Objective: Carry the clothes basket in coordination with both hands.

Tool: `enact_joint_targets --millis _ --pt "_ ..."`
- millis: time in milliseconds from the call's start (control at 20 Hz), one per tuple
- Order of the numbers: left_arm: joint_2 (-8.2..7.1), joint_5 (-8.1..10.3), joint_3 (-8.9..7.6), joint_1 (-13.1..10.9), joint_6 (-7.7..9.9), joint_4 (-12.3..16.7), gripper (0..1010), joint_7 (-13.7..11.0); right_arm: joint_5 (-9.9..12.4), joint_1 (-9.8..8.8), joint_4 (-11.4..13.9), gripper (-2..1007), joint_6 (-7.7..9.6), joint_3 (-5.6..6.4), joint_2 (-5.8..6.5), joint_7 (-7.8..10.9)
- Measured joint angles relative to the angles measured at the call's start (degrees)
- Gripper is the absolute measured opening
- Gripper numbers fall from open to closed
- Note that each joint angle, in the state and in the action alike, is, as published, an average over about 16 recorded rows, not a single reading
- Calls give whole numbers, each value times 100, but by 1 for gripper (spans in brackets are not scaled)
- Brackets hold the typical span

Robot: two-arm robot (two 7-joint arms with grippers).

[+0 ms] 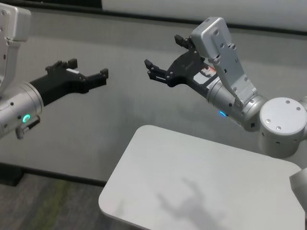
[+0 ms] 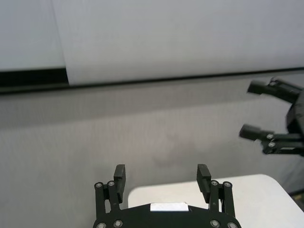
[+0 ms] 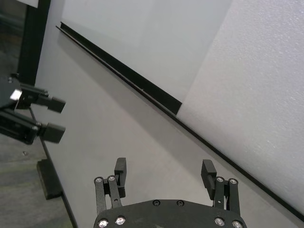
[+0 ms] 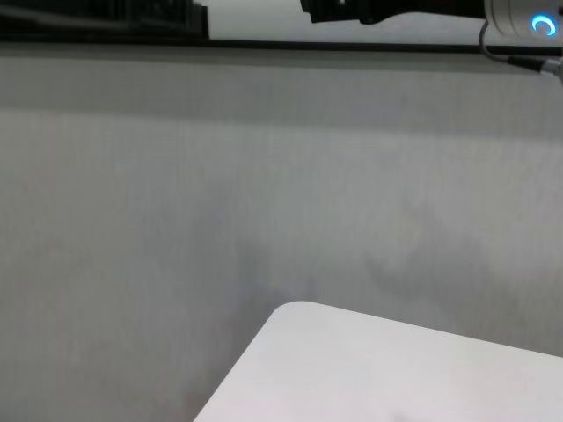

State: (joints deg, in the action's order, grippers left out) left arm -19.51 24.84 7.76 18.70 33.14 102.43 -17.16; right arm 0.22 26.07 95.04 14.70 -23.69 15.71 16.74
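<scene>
The clothes basket is out of view in every frame. My left gripper is raised in the air at the left, open and empty, its fingers pointing toward the right arm. The right gripper hangs opposite it, higher than the table, also open with nothing between its fingers. The left wrist view shows its own gripper open, with the right gripper farther off. Open fingers also show on the right gripper in the right wrist view, and the left gripper is beyond it.
A white table with rounded corners stands below the right arm, its top bare apart from the arms' shadows. A grey wall with a black strip runs behind. Dark carpet lies at the lower left.
</scene>
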Motion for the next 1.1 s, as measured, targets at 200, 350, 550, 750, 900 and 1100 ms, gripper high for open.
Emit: enact_joint_targets --millis 200,350,550,750,900,1100 --pt "62 251 -51 0 448 -12 1000 74 0 0 0 1005 0 0 0 0" --pt "129 417 -88 15 754 -61 1000 154 0 0 0 1005 0 0 0 0" --pt "206 610 -122 52 1077 -142 1000 221 0 0 0 1005 0 0 0 0" --pt "217 716 -122 77 1221 -179 1000 229 0 0 0 1005 0 0 0 0" --pt "203 744 -112 90 1244 -188 1000 225 0 0 0 1005 0 0 0 0" --pt "181 747 -94 102 1230 -195 1000 217 0 0 0 1005 0 0 0 0"
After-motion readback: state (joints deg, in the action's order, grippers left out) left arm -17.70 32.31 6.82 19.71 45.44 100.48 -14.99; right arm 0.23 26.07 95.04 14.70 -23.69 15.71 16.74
